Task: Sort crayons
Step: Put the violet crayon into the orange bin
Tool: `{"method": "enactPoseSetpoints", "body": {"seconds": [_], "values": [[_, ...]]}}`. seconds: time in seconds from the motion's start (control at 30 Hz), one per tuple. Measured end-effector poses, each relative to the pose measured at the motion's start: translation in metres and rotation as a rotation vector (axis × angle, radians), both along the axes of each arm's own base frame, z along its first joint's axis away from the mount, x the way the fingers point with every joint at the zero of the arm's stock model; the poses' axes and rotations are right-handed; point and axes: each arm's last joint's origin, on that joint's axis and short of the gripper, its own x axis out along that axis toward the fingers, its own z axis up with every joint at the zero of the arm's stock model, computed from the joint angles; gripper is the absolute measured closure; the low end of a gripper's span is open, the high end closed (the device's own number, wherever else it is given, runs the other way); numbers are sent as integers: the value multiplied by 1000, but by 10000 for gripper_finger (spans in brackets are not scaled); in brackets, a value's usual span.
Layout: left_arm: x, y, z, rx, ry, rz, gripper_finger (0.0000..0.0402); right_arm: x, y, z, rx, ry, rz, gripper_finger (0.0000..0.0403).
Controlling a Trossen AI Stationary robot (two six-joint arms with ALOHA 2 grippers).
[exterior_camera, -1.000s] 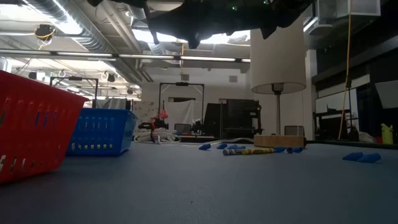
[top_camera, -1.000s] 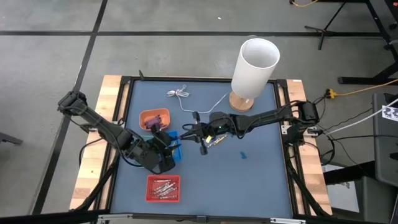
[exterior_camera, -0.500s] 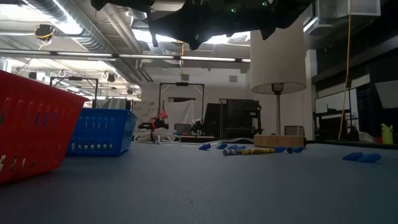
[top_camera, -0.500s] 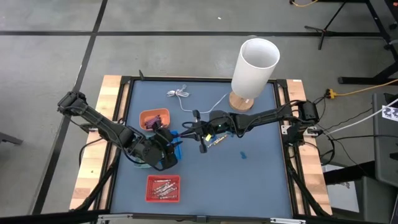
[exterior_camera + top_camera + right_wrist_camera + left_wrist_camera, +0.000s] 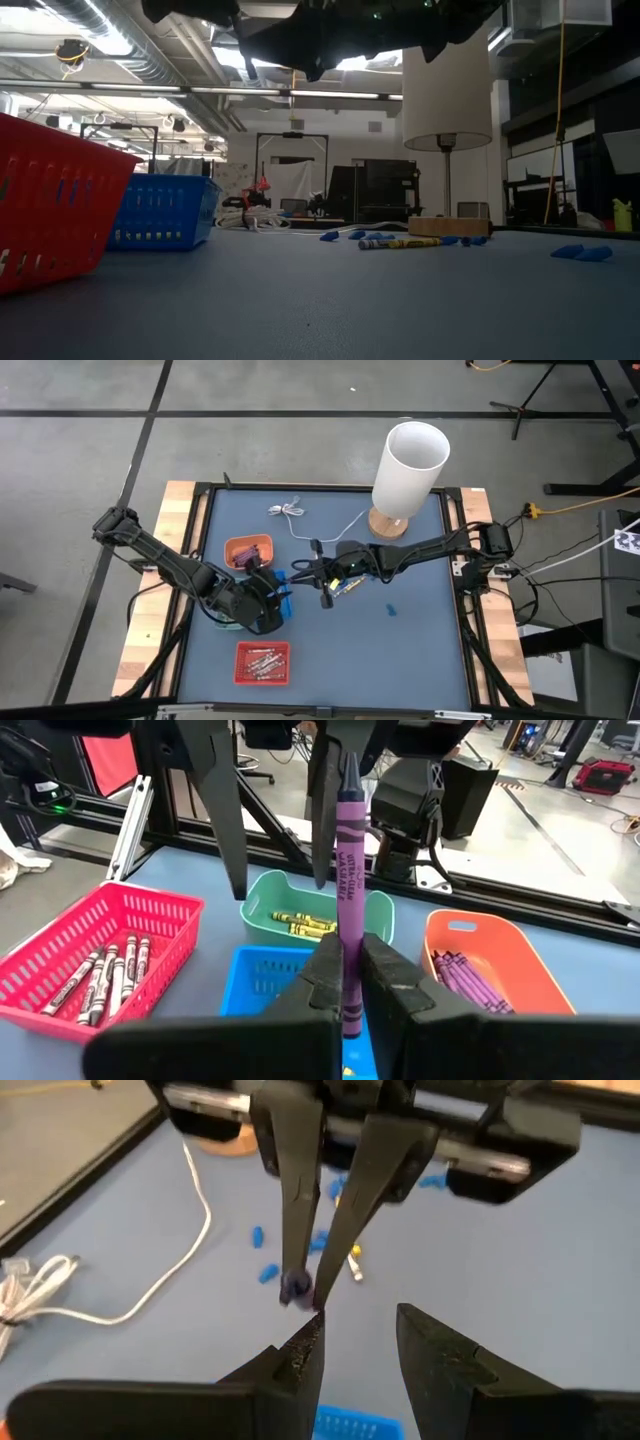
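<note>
We have the right gripper [image 5: 343, 982] closed on a purple crayon [image 5: 345, 870], which it holds upright by its lower end, and in the high view this gripper [image 5: 305, 570] hangs over the middle of the table [image 5: 420, 650], facing the left arm. We judge this to be a handover: the crayon is presented end-up so the other arm can take the free part. The left gripper [image 5: 358, 1348] faces it with its fingers parted and nothing between them, and its own view shows the right fingers pinching the purple crayon [image 5: 296, 1288] just beyond its tips. We cannot tell whether the two are touching. The trays sit beside the left arm, which would explain why it receives the crayon. The orange tray [image 5: 505, 965] holds purple crayons, so we take it as the likely destination. The green tray [image 5: 312, 902] holds yellow crayons, the red basket [image 5: 100, 955] holds whitish ones, and we cannot make out anything in the blue basket [image 5: 262, 980]. More loose crayons [image 5: 400, 242] lie on the table near the lamp base [image 5: 448, 227], among small blue bits [image 5: 262, 1270], with a white cable [image 5: 150, 1290] trailing nearby.
</note>
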Motion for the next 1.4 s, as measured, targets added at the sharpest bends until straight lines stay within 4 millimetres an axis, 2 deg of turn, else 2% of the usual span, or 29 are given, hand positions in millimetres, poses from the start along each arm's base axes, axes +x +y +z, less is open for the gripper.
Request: {"method": "enactPoseSetpoints", "body": {"seconds": [0.33, 0.87, 1.3, 1.4], "values": [[-2, 2, -2, 16, 10, 35, 292, 0, 0, -1, 0, 6, 1, 386], [6, 7, 4, 52, -37, 23, 294, 0, 1, 0, 13, 2, 51, 386], [6, 7, 4, 53, -34, 20, 388, 0, 1, 0, 13, 3, 52, 386], [6, 7, 4, 54, -34, 20, 395, 0, 1, 0, 13, 4, 52, 386]]}}
